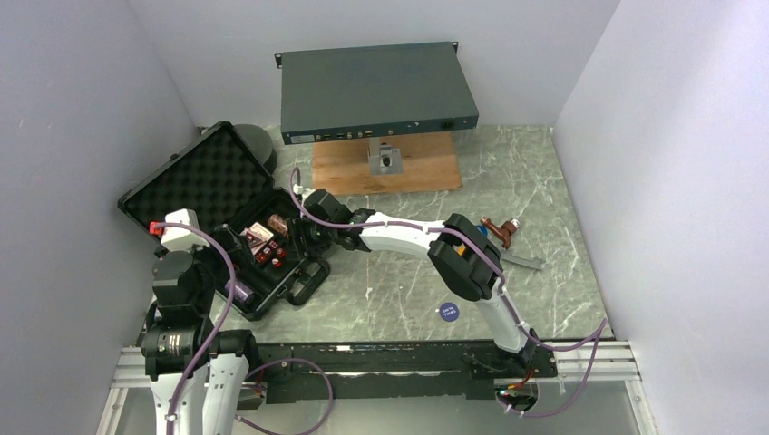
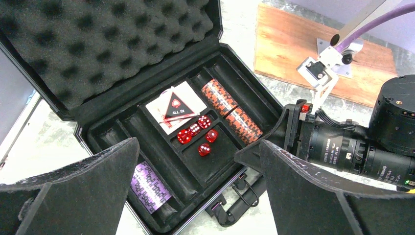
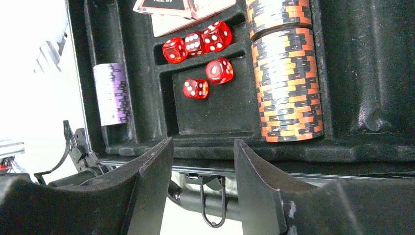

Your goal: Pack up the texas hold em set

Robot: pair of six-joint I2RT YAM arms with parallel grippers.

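Right claw [image 3: 203, 147]: spread, with nothing between its fingers; it hangs right at the front rim of the briefcase [image 3: 342, 152].
Left claw [image 2: 198, 152]: spread wide and empty, looking down into the same tray from the other side.
Dice [image 3: 219, 70]: just ahead of the right claw. Three sit in a narrow slot and two lie loose in the wider pocket nearest it.
Chip rolls: an orange-and-black roll [image 3: 288, 88] and a purple roll [image 3: 111, 93] lie in grooves to either side, ahead of the right claw.
Card deck [image 2: 176, 105]: beyond the dice, farther from both claws.
Blue disc [image 1: 448, 312]: on the tabletop [image 1: 399, 272], well behind the right claw, near its arm's base.
Risk, nudge: the right claw is so close to the rim and handle [image 1: 311, 275] that we think a low move could shove the case and bounce the loose dice out.
Risk, arms: both claws crowd one tray, so we fear a clash or a snagged cable.
Risk, lid: if we shut it now, the disc would be left outside.
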